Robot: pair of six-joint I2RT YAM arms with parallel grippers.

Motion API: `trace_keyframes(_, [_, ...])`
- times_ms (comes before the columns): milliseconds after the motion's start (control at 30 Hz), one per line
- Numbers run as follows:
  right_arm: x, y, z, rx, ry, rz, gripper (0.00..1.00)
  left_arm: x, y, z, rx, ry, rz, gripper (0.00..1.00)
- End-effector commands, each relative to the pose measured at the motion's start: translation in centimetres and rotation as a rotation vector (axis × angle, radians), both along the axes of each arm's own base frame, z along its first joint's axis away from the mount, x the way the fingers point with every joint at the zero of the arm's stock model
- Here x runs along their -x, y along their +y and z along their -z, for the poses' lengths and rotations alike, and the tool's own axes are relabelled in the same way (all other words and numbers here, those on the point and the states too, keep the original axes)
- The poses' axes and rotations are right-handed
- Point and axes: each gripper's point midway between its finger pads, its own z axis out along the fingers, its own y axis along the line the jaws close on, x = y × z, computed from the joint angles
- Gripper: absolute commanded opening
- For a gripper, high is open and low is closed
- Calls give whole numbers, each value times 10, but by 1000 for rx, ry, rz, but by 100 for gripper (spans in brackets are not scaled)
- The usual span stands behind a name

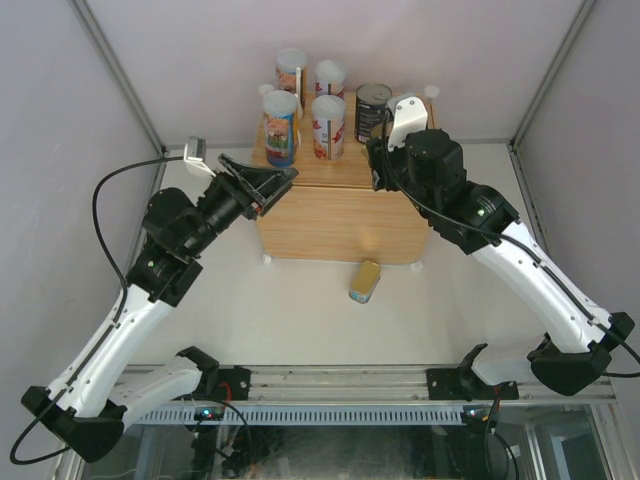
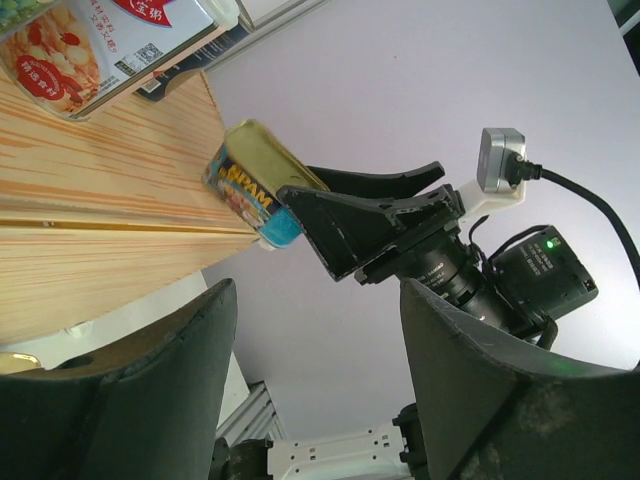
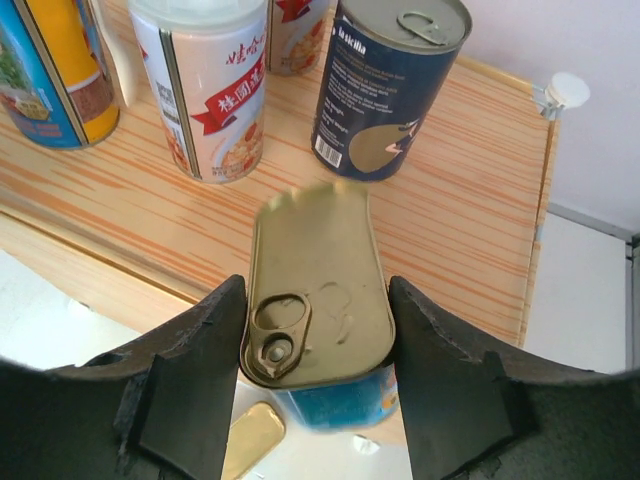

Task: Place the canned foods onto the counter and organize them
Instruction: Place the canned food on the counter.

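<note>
The wood-grain counter [image 1: 340, 215] stands mid-table. Four tall white-lidded cans [image 1: 281, 128] [image 1: 328, 127] [image 1: 291, 72] [image 1: 330, 78] stand on it in two rows, with a dark can [image 1: 372, 110] to their right. My right gripper [image 3: 315, 340] is shut on a gold SPAM tin [image 3: 315, 290] with a blue label, holding it tilted over the counter's front right edge [image 3: 470, 200], in front of the dark can [image 3: 390, 85]. The left wrist view shows that tin [image 2: 255, 180] at the counter's edge. A second gold tin [image 1: 365, 281] lies on the table before the counter. My left gripper [image 2: 320, 380] is open and empty at the counter's left.
White round connectors [image 3: 560, 90] stick out at the counter's corners. Grey walls and aluminium posts [image 1: 120, 75] close in the back and sides. A metal rail [image 1: 330, 385] runs along the near edge between the arm bases.
</note>
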Motion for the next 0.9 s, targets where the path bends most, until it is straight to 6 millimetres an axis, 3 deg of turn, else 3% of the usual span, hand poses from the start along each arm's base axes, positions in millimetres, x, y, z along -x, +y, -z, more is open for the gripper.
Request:
trace_keyframes(0, [0, 2, -48, -145, -85, -2, 16, 6, 7, -14, 3, -57, -9, 70])
trace_keyframes(467, [-36, 10, -17, -131, -31, 30, 15, 5, 10, -17, 10, -59, -8, 70])
trace_keyframes(867, [-46, 11, 13, -176, 28, 110, 15, -3, 24, -23, 12, -86, -57, 70])
